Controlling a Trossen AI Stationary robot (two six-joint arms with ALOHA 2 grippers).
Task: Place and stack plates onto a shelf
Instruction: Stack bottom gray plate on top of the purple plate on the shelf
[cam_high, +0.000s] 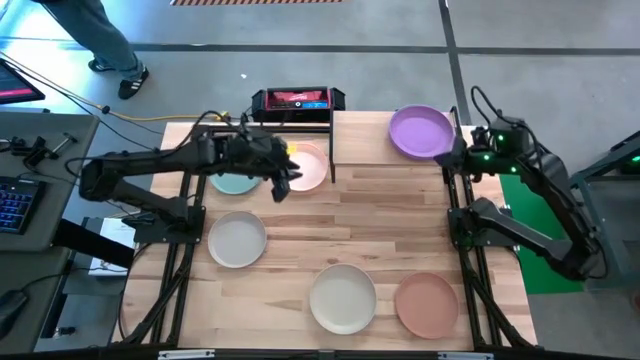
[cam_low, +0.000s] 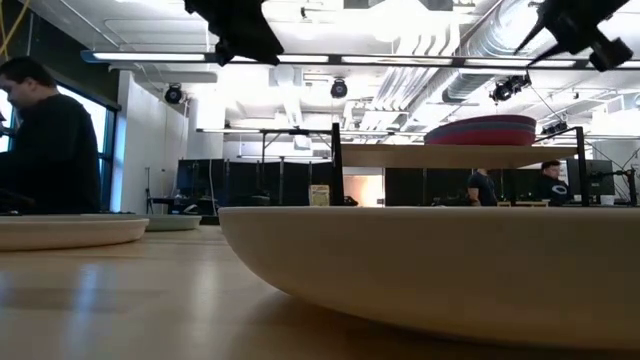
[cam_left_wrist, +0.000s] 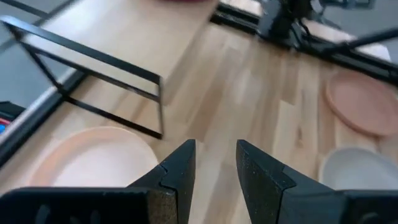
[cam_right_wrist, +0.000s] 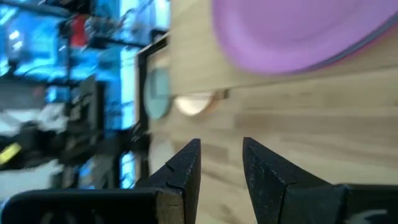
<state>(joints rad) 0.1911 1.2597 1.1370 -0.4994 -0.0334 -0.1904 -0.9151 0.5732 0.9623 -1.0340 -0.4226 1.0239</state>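
Observation:
The shelf (cam_high: 365, 140) stands at the table's far edge, and its light board carries a stack with the purple plate (cam_high: 420, 132) on top; the low view shows the stack (cam_low: 482, 130) from the side. The pale pink plate (cam_high: 310, 165) and the teal plate (cam_high: 232, 184) lie on the table left of the shelf. The grey plate (cam_high: 237, 240), cream plate (cam_high: 343, 297) and salmon-brown plate (cam_high: 427, 305) lie nearer. My left gripper (cam_high: 284, 182) hovers open over the pink plate's (cam_left_wrist: 93, 162) near rim. My right gripper (cam_high: 462, 157) is open beside the shelf's right end.
A black and red device (cam_high: 297, 100) sits at the far edge, left of the shelf board. The shelf's black metal frame (cam_left_wrist: 93, 59) stands beside the pink plate. Bare planks (cam_high: 390, 215) lie mid-table. A person (cam_low: 45, 150) sits beyond the table's left.

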